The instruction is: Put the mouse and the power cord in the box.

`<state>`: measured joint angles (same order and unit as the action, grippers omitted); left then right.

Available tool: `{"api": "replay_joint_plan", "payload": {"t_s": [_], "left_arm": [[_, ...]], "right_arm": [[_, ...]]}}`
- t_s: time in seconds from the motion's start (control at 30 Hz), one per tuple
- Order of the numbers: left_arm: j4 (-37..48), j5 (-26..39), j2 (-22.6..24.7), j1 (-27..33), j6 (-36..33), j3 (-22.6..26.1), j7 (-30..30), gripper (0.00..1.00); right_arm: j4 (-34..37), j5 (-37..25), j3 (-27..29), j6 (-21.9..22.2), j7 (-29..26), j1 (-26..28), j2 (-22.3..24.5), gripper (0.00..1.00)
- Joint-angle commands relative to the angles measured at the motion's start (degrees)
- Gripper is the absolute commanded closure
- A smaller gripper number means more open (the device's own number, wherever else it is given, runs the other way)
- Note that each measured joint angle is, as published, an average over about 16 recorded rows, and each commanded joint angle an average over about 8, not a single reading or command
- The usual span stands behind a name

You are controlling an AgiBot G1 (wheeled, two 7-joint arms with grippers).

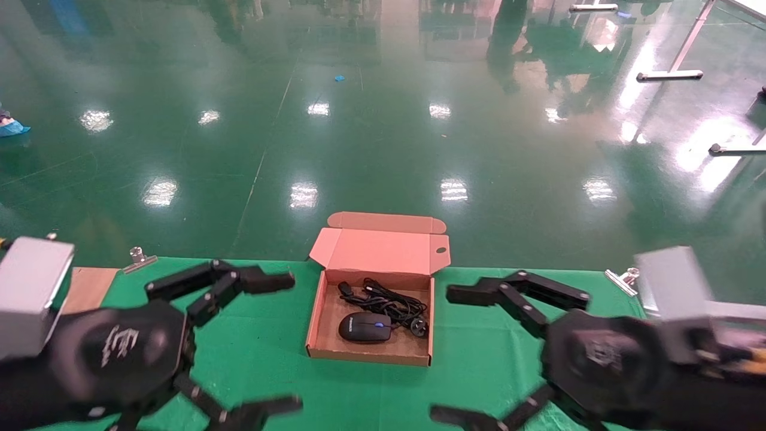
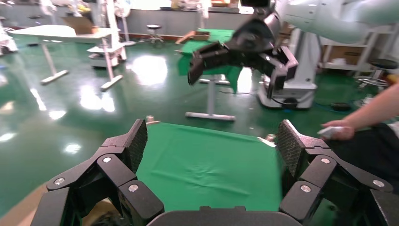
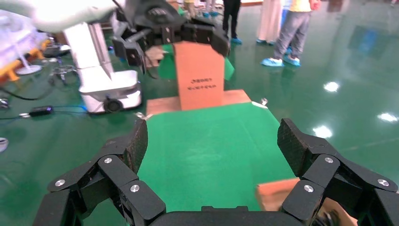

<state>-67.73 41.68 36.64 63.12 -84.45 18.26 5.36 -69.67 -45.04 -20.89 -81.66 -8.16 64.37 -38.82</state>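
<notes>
Your left pincer [image 1: 239, 344] hangs spread and empty over the green-clothed table [image 1: 263, 359], left of the shallow brown cardboard box [image 1: 320, 335], apparently clear of the work. The box sits lid-up between both arms, so its contents can be checked. Inside, the small black oval mouse [image 1: 364, 327] lies toward the near wall; the bundled black power cord [image 1: 389, 302] lies just behind, touching it. Both items appear stowed. Your right pincer [image 1: 479, 353] is likewise spread and empty, right of the box, apart from both items.
</notes>
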Motion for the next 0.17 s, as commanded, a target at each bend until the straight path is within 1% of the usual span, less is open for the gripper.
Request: {"api": "replay_joint_plan", "payload": {"t_s": [0.03,0.17], "left_arm": [[-3.4,0.1,-1.0,-0.9,-0.7,-1.3,3.2,0.00],[-5.9,0.2,-1.6,-1.5,-1.2,-2.2,5.4,0.00]], "right_arm": [[-2.1,1.7,2.6,-2.2,-1.4,-1.5,2.1,0.00],[-3.7,3.0,4.6,-3.8,-2.4,-2.6,3.6,0.00]]}}
